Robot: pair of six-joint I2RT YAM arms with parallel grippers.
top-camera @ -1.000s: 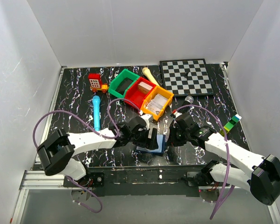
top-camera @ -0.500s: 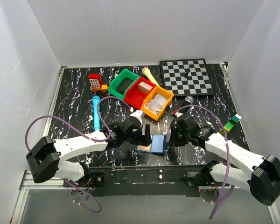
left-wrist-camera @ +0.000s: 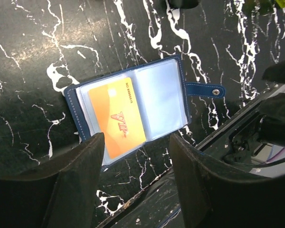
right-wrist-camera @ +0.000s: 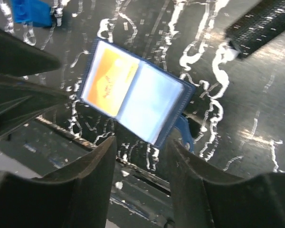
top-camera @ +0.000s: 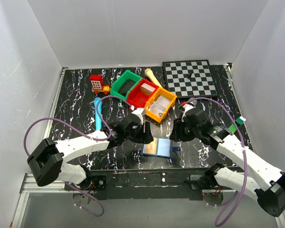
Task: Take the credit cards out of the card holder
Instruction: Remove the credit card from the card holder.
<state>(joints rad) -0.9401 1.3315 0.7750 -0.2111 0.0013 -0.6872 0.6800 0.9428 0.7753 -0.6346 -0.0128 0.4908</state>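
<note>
The card holder point(top-camera: 162, 148) lies open and flat near the table's front edge, navy outside with pale blue-grey panels point(left-wrist-camera: 159, 97) point(right-wrist-camera: 147, 107). One orange credit card point(left-wrist-camera: 116, 116) point(right-wrist-camera: 109, 76) point(top-camera: 153, 147) sits in its left panel; the right panel looks empty. Its snap strap point(left-wrist-camera: 204, 89) sticks out to the right. My left gripper point(top-camera: 146, 134) point(left-wrist-camera: 137, 138) hovers open just behind the holder's left side, nothing between its fingers. My right gripper point(top-camera: 175, 133) point(right-wrist-camera: 141, 142) hangs open behind its right side, also empty.
Green point(top-camera: 125, 85), red point(top-camera: 141, 93) and orange point(top-camera: 160, 104) bins stand in a row behind the grippers. A chessboard point(top-camera: 189, 78) lies at the back right, a blue pen-like stick point(top-camera: 98, 116) at the left, a green block stack point(top-camera: 236, 125) at the right.
My right gripper has opened, let go of the card holder and pulled back. The holder has dropped flat and open. My left gripper has narrowed somewhat and drawn back to the left.
</note>
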